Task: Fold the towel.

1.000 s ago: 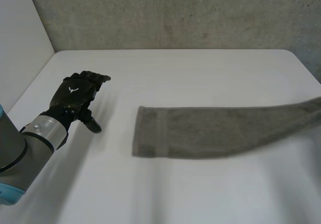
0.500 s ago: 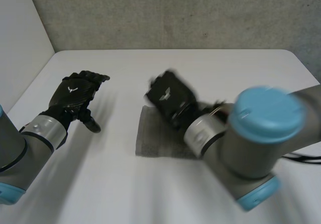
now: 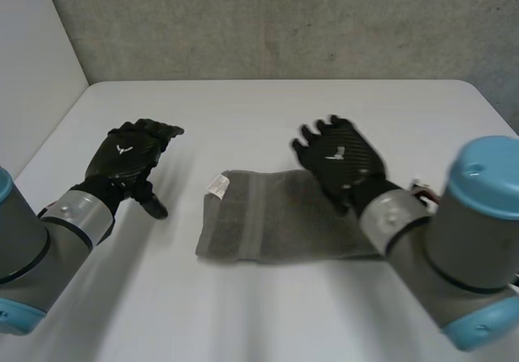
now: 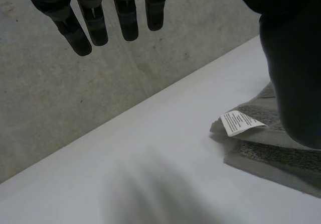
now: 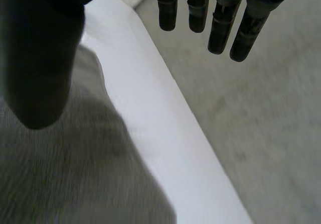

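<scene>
Since a second ago the grey terry towel (image 3: 276, 220) has gone from a long strip reaching the right edge of the white table (image 3: 268, 110) to a shorter, doubled rectangle. The right hand (image 3: 340, 157), which was sweeping across over the cloth half a second ago, has drawn back to the right. The left hand (image 3: 130, 155) has barely shifted.

The towel lies flat near the middle of the table, its long side running left to right. A small white label (image 3: 216, 186) sticks out at its far left corner, where the left wrist view shows two layers lying one on the other.

The right hand is over the far right part of the towel, its fingers (image 5: 220, 28) reaching past the far edge towards the grey concrete wall (image 3: 276, 21). Its own wrist view shows the fingers straight and side by side and the thumb held well apart from them, with nothing gripped and the cloth lying under the palm.

The left hand is over bare table, well to the left of the towel and clear of it. Its fingers are straight and relaxed, its thumb points down, and it holds nothing.
</scene>
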Controlling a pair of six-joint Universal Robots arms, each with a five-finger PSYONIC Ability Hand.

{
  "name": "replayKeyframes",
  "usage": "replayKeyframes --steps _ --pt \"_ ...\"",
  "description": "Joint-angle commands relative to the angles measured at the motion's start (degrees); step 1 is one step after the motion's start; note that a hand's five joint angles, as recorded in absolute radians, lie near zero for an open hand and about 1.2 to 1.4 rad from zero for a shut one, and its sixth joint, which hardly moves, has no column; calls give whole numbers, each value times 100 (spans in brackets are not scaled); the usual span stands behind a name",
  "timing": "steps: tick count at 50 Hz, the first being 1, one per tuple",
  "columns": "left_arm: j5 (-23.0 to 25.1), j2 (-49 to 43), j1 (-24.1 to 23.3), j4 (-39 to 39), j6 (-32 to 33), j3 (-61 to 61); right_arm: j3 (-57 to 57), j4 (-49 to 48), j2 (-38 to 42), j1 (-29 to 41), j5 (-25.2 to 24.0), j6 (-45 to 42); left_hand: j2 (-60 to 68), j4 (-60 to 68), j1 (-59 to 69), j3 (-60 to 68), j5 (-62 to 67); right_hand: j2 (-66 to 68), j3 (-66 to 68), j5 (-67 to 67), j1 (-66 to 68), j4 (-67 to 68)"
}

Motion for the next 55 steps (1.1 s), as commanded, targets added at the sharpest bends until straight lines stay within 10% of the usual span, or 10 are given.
replayKeyframes --steps 1,20,27,39,55 --pt "7 -11 -234 5 26 -14 959 -75 -180 -921 -164 -146 -314 -330 -369 -223 -1107 -402 -404 -365 -316 -452" --pt "-20 -55 -612 14 34 -50 1284 -286 567 -1554 -797 -208 -314 -330 -369 -223 -1107 2298 2295 2335 2384 2248" --pt "-11 -37 -594 14 34 -93 1293 -286 524 -1598 -771 -172 -314 -330 -369 -223 -1107 6342 6339 6378 6427 6292" --pt "-37 51 -594 5 17 -14 844 13 58 -1431 -665 -612 -314 -330 -369 -223 -1107 6598 6596 6635 6684 6548" --pt "-537 596 -550 -21 -501 363 -2124 1347 1724 1757 -498 -902 -330 -347 -386 -240 -1123 6598 6596 6635 6684 6548"
